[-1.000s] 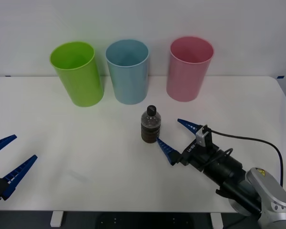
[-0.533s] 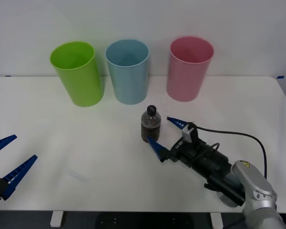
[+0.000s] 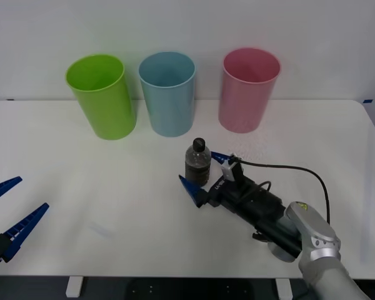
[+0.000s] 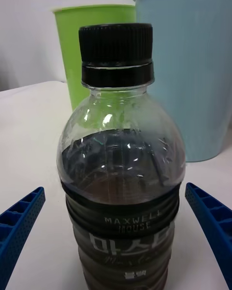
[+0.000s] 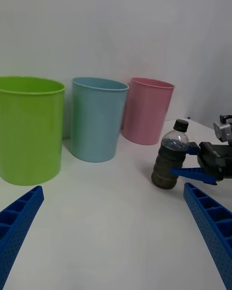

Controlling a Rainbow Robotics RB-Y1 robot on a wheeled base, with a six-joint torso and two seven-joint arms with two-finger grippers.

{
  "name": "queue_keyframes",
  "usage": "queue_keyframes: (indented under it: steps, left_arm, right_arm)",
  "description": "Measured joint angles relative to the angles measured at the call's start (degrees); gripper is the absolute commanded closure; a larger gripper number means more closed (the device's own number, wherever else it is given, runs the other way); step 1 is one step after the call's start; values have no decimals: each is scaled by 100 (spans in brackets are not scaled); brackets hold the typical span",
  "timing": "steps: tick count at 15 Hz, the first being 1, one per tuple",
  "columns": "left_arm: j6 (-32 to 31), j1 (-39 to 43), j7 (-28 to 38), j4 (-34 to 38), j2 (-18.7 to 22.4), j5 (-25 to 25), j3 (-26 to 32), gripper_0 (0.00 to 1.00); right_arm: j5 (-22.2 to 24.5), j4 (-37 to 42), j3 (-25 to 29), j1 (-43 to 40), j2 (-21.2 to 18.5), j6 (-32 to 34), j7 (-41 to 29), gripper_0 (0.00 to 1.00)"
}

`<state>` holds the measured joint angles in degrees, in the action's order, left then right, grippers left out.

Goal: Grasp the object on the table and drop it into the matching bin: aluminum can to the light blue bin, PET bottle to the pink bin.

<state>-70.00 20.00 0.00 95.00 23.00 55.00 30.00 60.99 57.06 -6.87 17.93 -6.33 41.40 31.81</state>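
The PET bottle stands upright near the middle of the table, clear with a black cap and dark brown band. My right gripper is open, one blue finger on each side of the bottle, not touching it. In the right wrist view the bottle stands close between the fingertips. The pink bin stands behind it to the right, the light blue bin straight behind. My left gripper rests open at the table's near left edge. From the left wrist the bottle and right gripper show.
A lime green bin stands left of the light blue one, along the back of the table. A black cable loops from the right wrist over the tabletop.
My right gripper has slid forward and left until its open fingers straddle the bottle. The bottle, the bins and the left arm have stayed put.
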Motion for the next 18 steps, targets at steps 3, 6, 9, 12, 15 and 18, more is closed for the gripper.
queue_keyframes:
  steps: [3,6,9,12,15,18]
  left_arm:
    - [0,0,0,0,0,0,0,0]
    - [0,0,0,0,0,0,0,0]
    - [0,0,0,0,0,0,0,0]
    - [0,0,0,0,0,0,0,0]
    - [0,0,0,0,0,0,0,0]
    - [0,0,0,0,0,0,0,0]
  right_arm:
    - [90,-20,0,55,85,-204,66,0]
    - [99,-20,0,61,105,-283,122,0]
    - [99,-20,16,61,106,-291,171,87]
    - [99,-20,35,60,105,-289,196,100]
    - [99,-20,45,61,104,-290,177,100]
    - [103,-20,55,61,90,-322,155,100]
